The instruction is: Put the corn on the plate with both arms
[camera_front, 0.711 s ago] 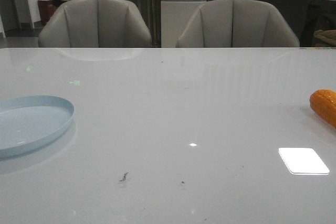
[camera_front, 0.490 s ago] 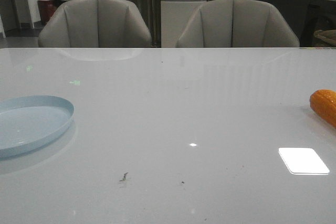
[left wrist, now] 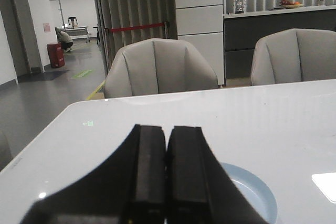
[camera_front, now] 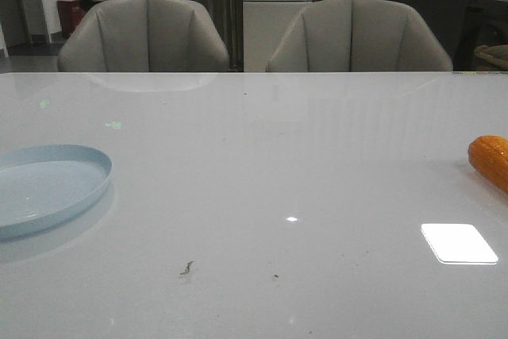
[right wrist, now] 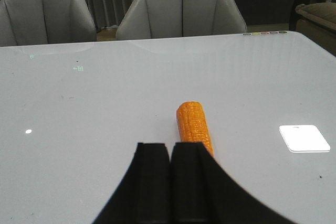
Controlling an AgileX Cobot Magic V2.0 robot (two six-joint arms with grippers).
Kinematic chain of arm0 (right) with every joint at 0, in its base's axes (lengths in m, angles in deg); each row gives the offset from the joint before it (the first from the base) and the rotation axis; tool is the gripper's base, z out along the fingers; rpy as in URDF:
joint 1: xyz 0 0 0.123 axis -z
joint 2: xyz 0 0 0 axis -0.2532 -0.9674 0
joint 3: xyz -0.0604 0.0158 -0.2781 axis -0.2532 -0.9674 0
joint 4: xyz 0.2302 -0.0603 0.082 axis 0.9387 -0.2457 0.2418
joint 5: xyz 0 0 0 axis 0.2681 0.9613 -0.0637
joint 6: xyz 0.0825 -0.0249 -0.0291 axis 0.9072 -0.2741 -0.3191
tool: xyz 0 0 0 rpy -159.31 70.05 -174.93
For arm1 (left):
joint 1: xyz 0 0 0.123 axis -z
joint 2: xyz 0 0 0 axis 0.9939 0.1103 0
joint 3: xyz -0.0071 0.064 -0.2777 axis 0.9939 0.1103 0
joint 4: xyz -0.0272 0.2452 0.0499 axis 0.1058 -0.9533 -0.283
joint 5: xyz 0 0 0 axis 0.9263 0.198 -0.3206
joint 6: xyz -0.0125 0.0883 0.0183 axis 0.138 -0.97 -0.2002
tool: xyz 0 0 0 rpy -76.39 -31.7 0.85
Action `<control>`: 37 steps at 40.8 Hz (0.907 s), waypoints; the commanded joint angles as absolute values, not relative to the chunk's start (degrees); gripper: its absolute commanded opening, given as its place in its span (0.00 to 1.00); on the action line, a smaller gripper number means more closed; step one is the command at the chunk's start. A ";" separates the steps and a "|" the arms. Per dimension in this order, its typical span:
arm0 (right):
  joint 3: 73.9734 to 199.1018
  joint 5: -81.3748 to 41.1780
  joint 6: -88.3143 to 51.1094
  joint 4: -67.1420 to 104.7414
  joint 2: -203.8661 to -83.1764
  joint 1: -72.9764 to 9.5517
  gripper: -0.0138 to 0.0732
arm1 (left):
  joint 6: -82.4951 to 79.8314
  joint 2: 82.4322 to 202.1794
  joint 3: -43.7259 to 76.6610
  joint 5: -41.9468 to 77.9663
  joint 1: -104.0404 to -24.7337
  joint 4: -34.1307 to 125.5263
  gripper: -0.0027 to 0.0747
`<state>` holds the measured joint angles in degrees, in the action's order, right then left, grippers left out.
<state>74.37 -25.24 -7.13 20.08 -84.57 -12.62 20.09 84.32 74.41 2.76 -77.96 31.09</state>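
Right gripper (right wrist: 170, 182), jaws pressed together and empty, is well above the table on the near side of the corn (right wrist: 193, 125), whose length points straight away.

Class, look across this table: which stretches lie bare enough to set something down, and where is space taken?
The widest bare stretch is the table middle, bordered by the plate at the left edge and the corn at the right edge. The far strip before the chairs is bare too. Nowhere is crowded; the plate itself holds nothing.

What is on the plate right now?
Nothing visible: the plate looks bare in the front view, though its left part is cut off. In the left wrist view the left pincer covers much of it. The corn lies far right.
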 commanded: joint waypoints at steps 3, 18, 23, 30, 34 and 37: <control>75.78 -31.34 -7.55 20.45 -83.16 -12.32 0.22 | 20.33 83.18 76.51 -5.36 -77.63 31.19 0.16; 76.67 -39.08 -6.74 22.58 -83.16 -12.32 0.22 | 20.38 83.18 73.11 -9.89 -77.63 31.19 0.16; 82.17 -39.86 -6.74 24.37 -83.16 -12.32 0.22 | 20.38 83.56 67.18 -9.53 -77.63 31.01 0.16; 97.81 -27.00 -6.79 24.27 -88.16 -12.32 0.22 | 20.38 89.91 54.71 0.17 -77.63 28.02 0.16; 107.30 -22.98 -7.70 22.61 -96.83 -12.32 0.22 | 20.38 98.38 46.38 5.18 -77.63 25.29 0.16; 112.44 -21.90 -7.70 21.61 -103.43 -12.32 0.22 | 20.38 104.44 41.87 5.51 -77.63 25.19 0.16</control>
